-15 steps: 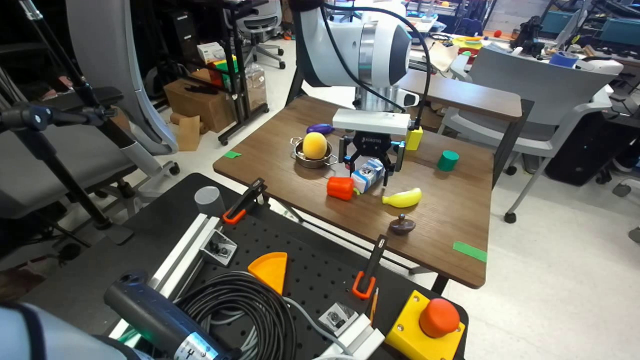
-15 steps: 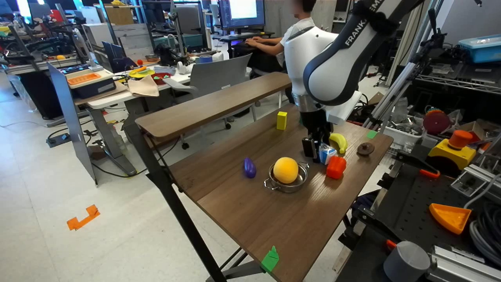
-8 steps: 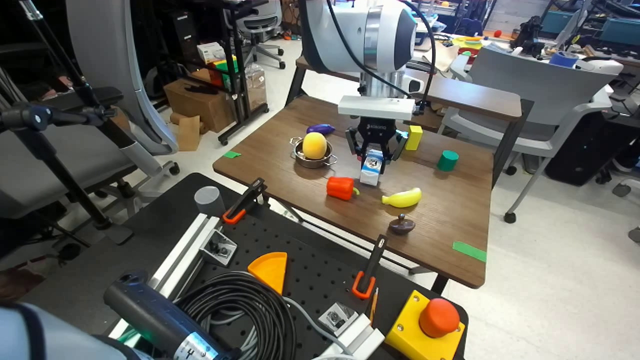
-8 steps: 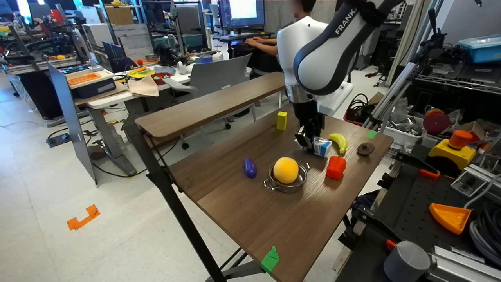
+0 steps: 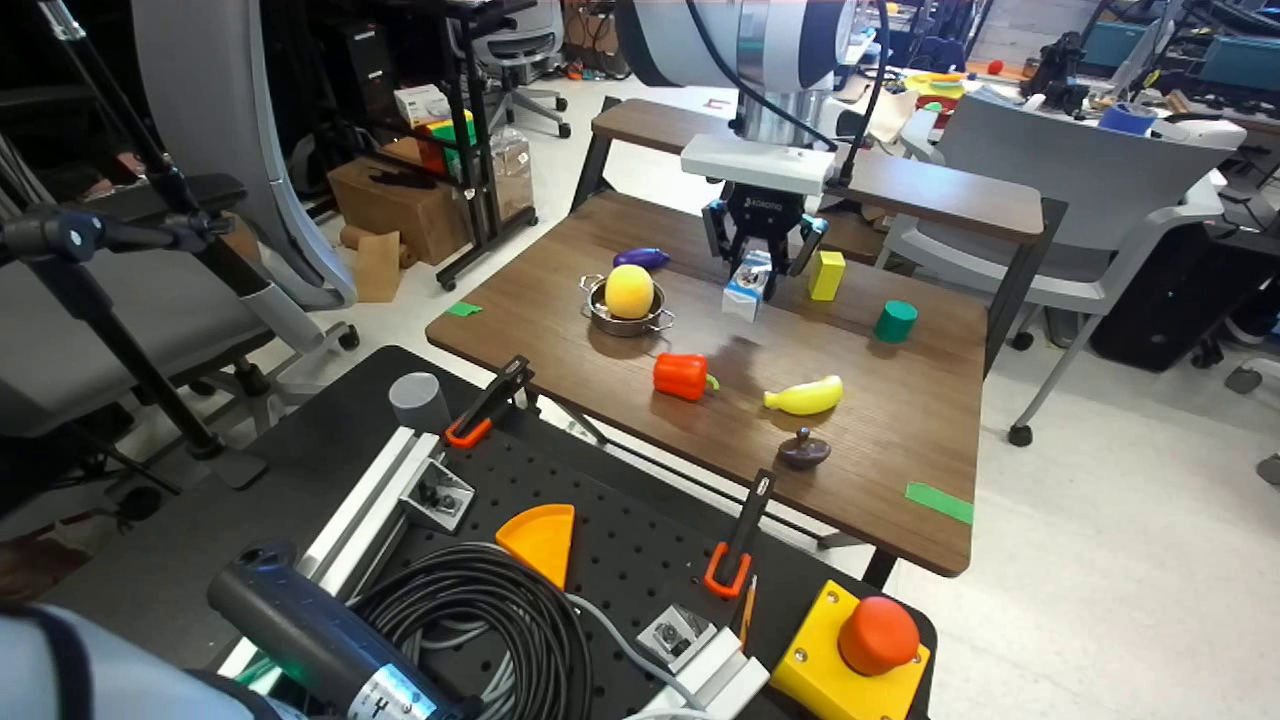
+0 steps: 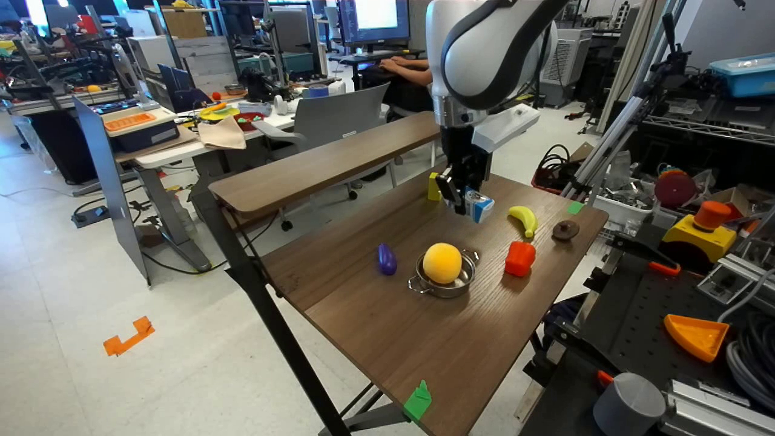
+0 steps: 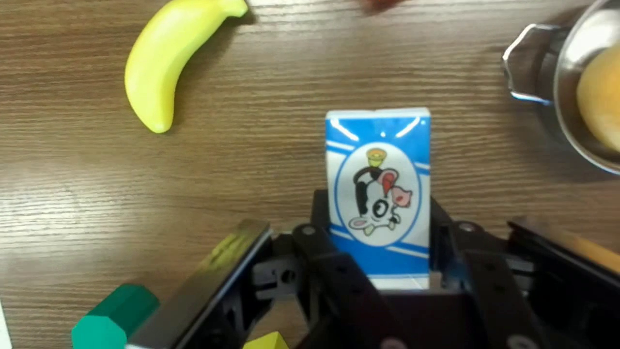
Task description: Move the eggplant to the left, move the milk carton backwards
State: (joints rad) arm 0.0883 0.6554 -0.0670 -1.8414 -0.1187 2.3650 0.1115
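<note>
Leftmost on the brown wood-grain counter, as seen in an exterior view, a round yellow-orange ball sits in a small two-handled silver metal pot. Behind the pot, near but apart from it, lies the glossy dark purple oblong eggplant. Next comes a blocky orange-red bell pepper with a green stem, nearer the camera. Farther right and back, the black two-fingered pincer pinches the blue and white milk carton, which is tilted and held above the counter, over a dark shadow. The wrist view shows a cartoon cow on its face and a finger at either side. Further right are a dark brown rounded piece with a knob, a curved yellow banana behind it, an upright yellow rectangular block near the pincer and, last, a green many-sided block.
</note>
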